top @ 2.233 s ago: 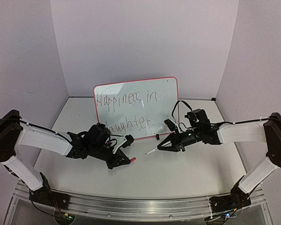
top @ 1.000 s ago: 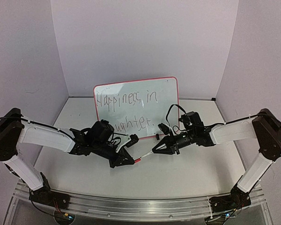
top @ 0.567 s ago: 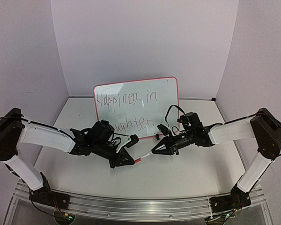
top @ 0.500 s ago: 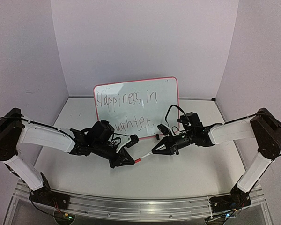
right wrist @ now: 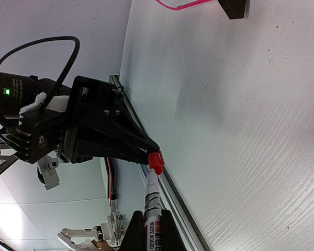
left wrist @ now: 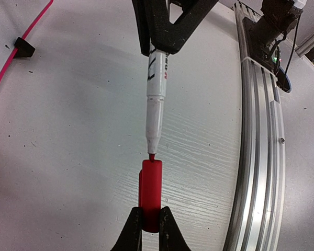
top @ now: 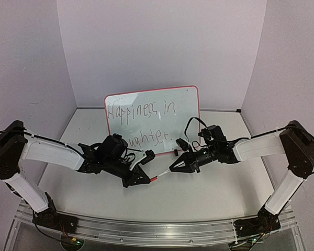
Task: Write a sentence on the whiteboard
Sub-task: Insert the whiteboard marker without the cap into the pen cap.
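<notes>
top external alone: sentence (top: 141,111); wrists: left claw (left wrist: 150,212) around cap (left wrist: 150,183), right claw (right wrist: 148,218) around marker (right wrist: 152,196)

Start of the sentence (top: 141,110)'s second line behind left arm (top: 112,149).

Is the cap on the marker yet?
Off: the marker tip is bare, just meeting the mouth of the red cap. Right hand holds the marker, left hand the cap.

High rear camera faces whiteboard (top: 186,107); both wrist cameras share marker (left wrist: 156,94).
</notes>
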Motion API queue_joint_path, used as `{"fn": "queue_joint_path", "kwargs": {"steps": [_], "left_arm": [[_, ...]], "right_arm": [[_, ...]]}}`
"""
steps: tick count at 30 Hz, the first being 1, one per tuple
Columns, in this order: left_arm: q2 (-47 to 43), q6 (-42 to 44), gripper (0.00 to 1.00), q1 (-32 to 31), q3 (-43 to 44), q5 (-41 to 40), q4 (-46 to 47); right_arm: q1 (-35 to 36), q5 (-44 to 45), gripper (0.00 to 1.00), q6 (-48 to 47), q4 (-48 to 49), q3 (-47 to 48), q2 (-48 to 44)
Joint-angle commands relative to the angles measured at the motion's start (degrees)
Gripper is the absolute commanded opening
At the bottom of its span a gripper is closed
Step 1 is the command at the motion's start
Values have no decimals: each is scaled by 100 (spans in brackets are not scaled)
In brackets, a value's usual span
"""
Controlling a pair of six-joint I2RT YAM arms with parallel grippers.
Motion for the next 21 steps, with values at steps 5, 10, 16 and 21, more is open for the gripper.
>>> {"fn": "queue_joint_path", "kwargs": {"steps": [5,10,16,21], "left_arm": [[-91,32,0,-22,125,-86,101],[-103,23,0,-16,121,-90,100],[-189,16,0,-19,71,-108,128],[-237,30,0,-23,51,-69,147]], "right_arm": [[34,22,0,-21,202,3,-25],[30,17,0,-10,202,1,-18],[29,40,0,-9,202,-24,-16],[29,44,0,-2,202,-18,-25]]}}
